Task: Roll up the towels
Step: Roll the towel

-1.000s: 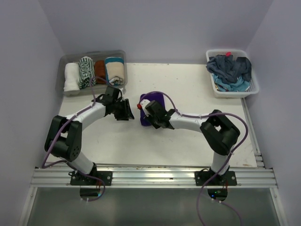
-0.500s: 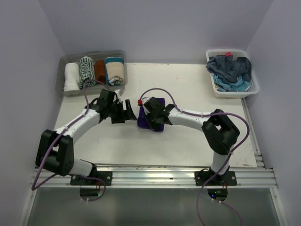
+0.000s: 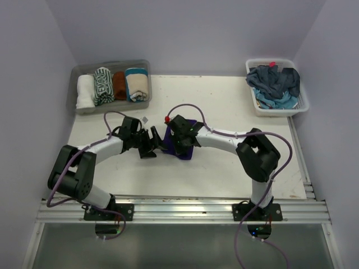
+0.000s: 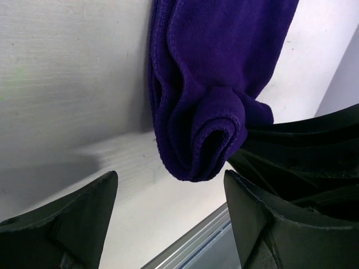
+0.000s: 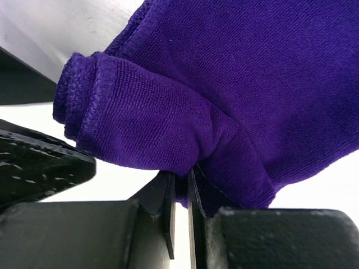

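The enclosure has plain pale lilac walls around a white, lightly scuffed tabletop (image 3: 224, 106).

**Task item.** The purple towel (image 3: 189, 124) lies at mid-tabletop, between the two pincers and directly under the right one. The left wrist view shows its near end (image 4: 213, 84) curled over on itself in a loose, partial roll. The rest of it lies flatter beyond.

**Right pincer** (image 3: 178, 137). The fingers are pressed almost together and pinch a fold of the purple towel (image 5: 196, 84). The cloth runs into the narrow gap between them (image 5: 179, 179).

**Left pincer** (image 3: 154, 143). The fingers are spread wide and hold nothing. The curled end of the towel sits just ahead of them, in line with the gap (image 4: 168, 179), and appears not to touch either finger.

**Change noted.** A second ago the left pincer stood off to the far side of the towel's edge with its fingers closer together. It has since opened and come in low beside the towel. The right pincer has drawn the towel nearer, and the towel now looks slightly turned but about as wide as before.

**Assessment.** This roll appears to be in progress and not yet tight. The left pincer seems placed to take the free end. One concern is that the loose curl may unwind if the pinch is let go early.

**Surroundings.** Beyond and outboard of the left pincer, a clear tub (image 3: 76, 103) holds four rolled towels (image 3: 110, 84). Far outboard of the right pincer, a white basket (image 3: 305, 103) holds a heap of loose towels (image 3: 275, 81) that remain to be rolled.
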You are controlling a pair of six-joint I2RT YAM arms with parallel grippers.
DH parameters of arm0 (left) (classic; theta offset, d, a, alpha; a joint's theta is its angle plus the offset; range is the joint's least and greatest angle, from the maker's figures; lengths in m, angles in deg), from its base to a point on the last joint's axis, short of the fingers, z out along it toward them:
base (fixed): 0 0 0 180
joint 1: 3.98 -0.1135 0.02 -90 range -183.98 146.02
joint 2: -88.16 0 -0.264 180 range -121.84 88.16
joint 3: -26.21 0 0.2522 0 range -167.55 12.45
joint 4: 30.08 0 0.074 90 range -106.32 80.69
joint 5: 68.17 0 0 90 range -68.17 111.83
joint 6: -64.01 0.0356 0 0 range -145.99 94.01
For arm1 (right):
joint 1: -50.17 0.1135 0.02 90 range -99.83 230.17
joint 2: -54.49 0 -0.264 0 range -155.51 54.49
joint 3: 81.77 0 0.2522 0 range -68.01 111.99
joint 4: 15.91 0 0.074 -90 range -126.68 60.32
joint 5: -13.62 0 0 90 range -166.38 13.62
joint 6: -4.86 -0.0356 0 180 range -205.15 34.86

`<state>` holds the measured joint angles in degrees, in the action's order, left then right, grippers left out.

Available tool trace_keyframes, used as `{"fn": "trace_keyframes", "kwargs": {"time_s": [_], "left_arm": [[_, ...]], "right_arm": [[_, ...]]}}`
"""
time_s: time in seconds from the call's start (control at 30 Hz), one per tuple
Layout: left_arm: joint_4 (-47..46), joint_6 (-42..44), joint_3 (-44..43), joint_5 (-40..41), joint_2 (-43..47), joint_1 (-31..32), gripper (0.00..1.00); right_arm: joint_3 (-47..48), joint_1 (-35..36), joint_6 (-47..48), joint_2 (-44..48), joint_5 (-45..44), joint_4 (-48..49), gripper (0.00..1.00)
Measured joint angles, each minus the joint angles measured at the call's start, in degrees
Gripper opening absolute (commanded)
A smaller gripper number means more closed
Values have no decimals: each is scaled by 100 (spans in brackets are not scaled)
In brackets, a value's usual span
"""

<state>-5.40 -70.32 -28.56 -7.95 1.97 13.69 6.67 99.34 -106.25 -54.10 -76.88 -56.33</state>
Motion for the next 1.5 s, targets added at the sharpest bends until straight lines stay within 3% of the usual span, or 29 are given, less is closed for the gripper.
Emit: {"fn": "trace_keyframes", "kwargs": {"time_s": [0.1,0.27,0.43,0.57,1.0,1.27,1.37,1.47,1.5], "left_arm": [[-509,-332,267,-131,-9,0,77],[-918,-623,437,-179,-13,0,75],[-1178,-728,431,-140,-175,2,61],[-1161,-710,284,-81,-492,0,56],[-778,-302,-544,-2,-809,2,56],[-533,-146,-614,4,-964,0,56],[-511,-103,-664,4,-970,0,56],[-496,-87,-710,4,-970,2,56],[-494,-85,-721,4,-970,2,56]], "right_arm": [[0,31,-107,-22,-11,0,15],[-2,63,-208,-22,-15,13,32],[-48,109,-201,-2,-7,52,41],[-201,125,-179,162,-52,44,45],[-638,-76,-76,1274,-470,85,44],[-621,-649,-22,929,-345,92,42],[-621,-619,9,695,-256,83,36],[-621,-590,33,599,-149,85,23],[-623,-588,37,597,-142,92,13]]}}
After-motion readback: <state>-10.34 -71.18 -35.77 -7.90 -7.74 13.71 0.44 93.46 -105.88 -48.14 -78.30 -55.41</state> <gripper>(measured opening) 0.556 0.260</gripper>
